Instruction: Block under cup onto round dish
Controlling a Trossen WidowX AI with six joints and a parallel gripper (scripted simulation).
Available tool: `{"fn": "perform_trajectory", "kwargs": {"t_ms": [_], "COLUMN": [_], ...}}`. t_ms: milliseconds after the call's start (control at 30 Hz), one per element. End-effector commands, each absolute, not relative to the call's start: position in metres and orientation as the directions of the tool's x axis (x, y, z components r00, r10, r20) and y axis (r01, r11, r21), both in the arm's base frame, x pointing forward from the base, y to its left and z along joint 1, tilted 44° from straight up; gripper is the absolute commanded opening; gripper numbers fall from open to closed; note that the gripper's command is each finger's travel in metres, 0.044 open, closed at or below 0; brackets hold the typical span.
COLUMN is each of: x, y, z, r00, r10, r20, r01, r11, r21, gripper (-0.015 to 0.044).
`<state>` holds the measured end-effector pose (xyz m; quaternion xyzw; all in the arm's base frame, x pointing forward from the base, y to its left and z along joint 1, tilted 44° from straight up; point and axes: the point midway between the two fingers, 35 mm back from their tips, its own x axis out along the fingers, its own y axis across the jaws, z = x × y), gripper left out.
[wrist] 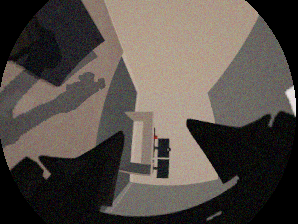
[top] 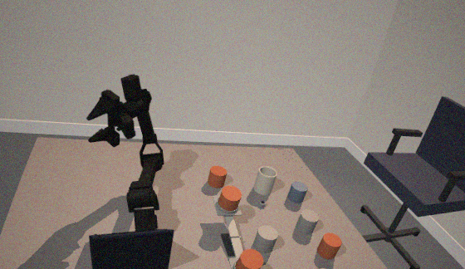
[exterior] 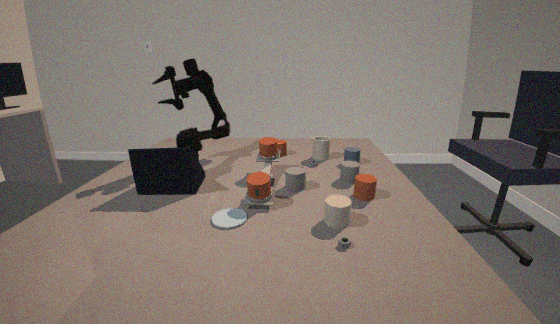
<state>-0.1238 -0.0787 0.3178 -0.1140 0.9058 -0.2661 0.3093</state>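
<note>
Orange cups [exterior: 258, 184] on the balance [exterior: 266, 170] show no readable writing; fingers [exterior: 163, 80] apart.

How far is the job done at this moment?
Nothing is done yet. Both orange cups stand on the balance, and the dish holds no block. The gripper is open, high above the table, holding nothing. Lifting, placing and retreating all remain.
</note>
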Motion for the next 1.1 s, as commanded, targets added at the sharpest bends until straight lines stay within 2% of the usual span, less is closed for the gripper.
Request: {"fn": "perform_trajectory", "kwargs": {"t_ms": [0, 33, 533, 1067], "x": [-0.123, -0.122, -0.068, 0.017], "y": [-0.080, -0.083, -0.164, -0.198], "z": [0.317, 0.315, 0.253, 0.189], "r00": [-0.779, -0.769, -0.394, 0.032], "r10": [-0.374, -0.382, -0.480, -0.311], "r20": [-0.503, -0.513, -0.784, -0.950], "r01": [-0.043, -0.045, -0.043, 0.021], "r11": [0.832, 0.832, 0.862, 0.950], "r21": [-0.553, -0.552, -0.506, -0.311], "gripper": [0.0426, 0.0440, 0.0440, 0.0440]}}
